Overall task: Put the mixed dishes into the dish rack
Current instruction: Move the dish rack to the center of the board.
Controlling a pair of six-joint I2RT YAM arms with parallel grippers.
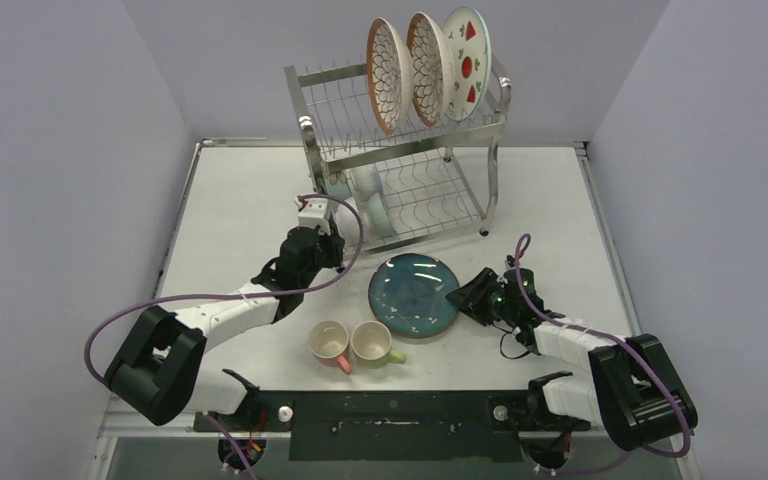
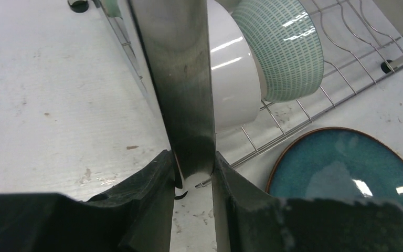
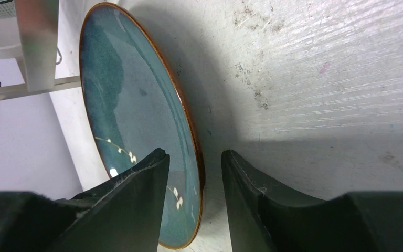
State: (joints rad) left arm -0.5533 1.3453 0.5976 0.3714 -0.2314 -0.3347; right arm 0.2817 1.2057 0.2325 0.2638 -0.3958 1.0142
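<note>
Dish rack (image 1: 410,144) top centre: three plates (image 1: 426,68) standing in upper tier, bowls (image 2: 283,47) in lower tier. Teal plate (image 1: 413,294) flat on table (image 1: 240,200) mid-frame, pink mug (image 1: 329,343) and green mug (image 1: 372,343) side by side just below it. Left gripper (image 2: 193,170) pinching the rack's steel post. Right gripper (image 3: 195,163) jaws spread, straddling the teal plate's rim
</note>
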